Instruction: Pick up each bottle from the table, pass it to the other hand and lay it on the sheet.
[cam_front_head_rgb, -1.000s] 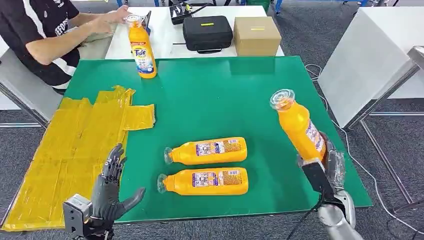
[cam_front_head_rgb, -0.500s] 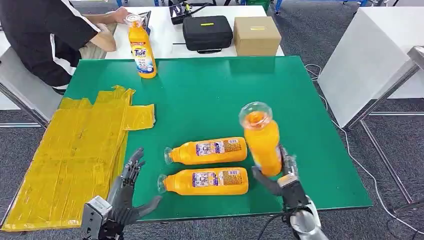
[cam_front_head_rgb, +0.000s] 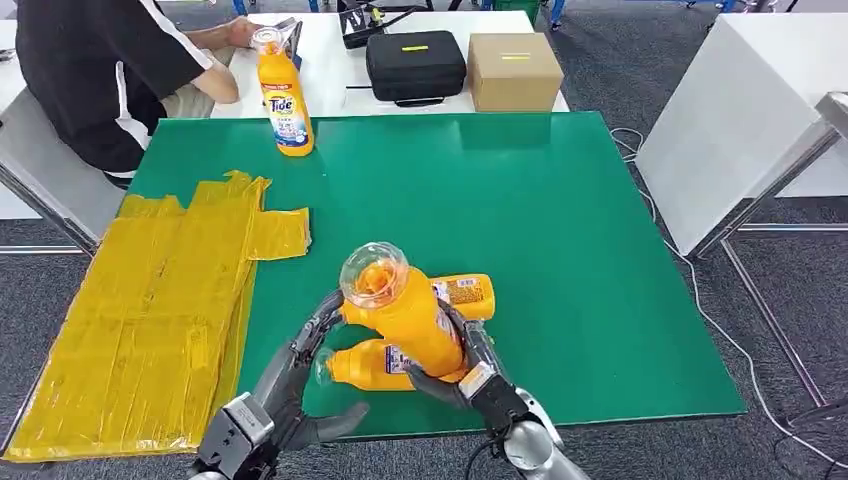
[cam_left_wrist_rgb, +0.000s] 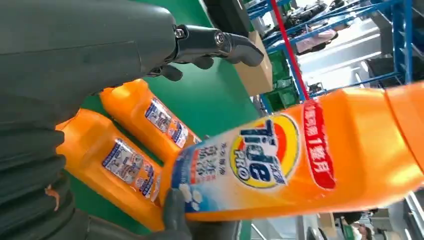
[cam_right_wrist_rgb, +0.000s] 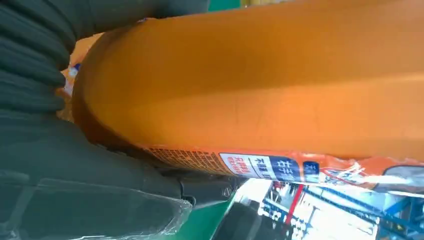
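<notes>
The right hand (cam_front_head_rgb: 470, 375) grips an orange bottle (cam_front_head_rgb: 405, 315) by its base, cap tilted toward eleven o'clock, above two more bottles lying on the green table (cam_front_head_rgb: 560, 200). At nine o'clock of it the left hand (cam_front_head_rgb: 300, 385) reaches with fingers spread, holding nothing. The yellow sheet (cam_front_head_rgb: 150, 300) lies farther toward nine o'clock; an upright bottle (cam_front_head_rgb: 283, 95) stands at eleven.

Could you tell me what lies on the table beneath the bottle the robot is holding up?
Beneath the held bottle, gripped by the right hand, two more bottles lie on the green table: the nearer one and the farther one. The held bottle covers their middles.
</notes>
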